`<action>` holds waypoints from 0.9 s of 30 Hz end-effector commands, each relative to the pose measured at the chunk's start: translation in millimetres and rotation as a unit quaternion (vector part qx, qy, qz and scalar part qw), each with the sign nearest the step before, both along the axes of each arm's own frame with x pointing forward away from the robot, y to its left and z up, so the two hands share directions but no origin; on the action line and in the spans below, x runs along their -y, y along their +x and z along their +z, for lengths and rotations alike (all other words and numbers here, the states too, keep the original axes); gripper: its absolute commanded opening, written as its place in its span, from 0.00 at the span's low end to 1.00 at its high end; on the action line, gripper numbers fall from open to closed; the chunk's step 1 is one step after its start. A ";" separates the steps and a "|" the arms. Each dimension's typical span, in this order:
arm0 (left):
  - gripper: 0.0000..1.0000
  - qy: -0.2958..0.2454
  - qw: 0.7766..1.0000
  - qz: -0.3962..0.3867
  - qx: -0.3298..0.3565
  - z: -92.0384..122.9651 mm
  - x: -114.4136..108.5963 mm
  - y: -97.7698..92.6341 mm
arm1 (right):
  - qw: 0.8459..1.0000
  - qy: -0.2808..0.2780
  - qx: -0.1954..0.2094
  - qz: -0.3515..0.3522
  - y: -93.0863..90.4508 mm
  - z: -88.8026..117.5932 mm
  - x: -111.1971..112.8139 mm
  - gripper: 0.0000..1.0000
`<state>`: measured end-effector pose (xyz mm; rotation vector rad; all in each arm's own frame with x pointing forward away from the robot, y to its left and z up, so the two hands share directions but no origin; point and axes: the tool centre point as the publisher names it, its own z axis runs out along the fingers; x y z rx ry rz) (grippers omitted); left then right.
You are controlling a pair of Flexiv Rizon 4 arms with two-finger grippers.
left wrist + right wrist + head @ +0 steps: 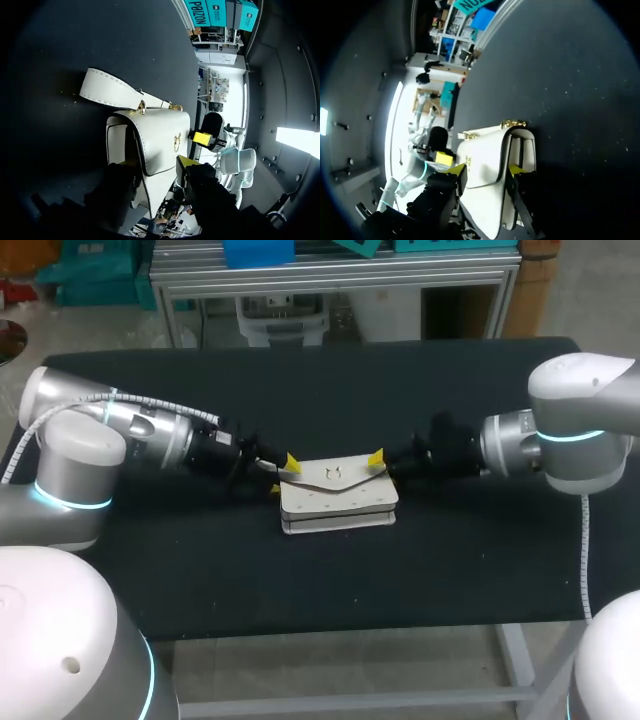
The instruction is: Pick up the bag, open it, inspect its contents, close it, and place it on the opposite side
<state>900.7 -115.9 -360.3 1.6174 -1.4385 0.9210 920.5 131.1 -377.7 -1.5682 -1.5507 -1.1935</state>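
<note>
Bag: white flap bag (338,498) sits mid-desk, between our two hands.
Long axis: runs left to right across the desk (330,390), with one end toward each arm.
Facing: the flap side with the gold clasp (336,475) is turned upward. We see layered edges along the nearer side.
Left hand (154,163): fingers are spread to the bag's thickness. One yellow tip is on the flap face and the other on the gusset side, gripping the left end.
Right hand (486,170): we note the same grip on the right end, with a tip on each face.
Strap (112,91): white and stitched, joined by gold fittings. It lies beside the left hand, off the bag's far left corner.
Desk surface: black and matte, with pale specks.
</note>
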 end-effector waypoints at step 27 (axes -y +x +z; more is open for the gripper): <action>0.75 0.007 1.000 0.017 -0.001 -5.5 -3.2 16.2 | 1.000 -0.016 0.010 0.005 5.2 -2.7 -9.7 1.00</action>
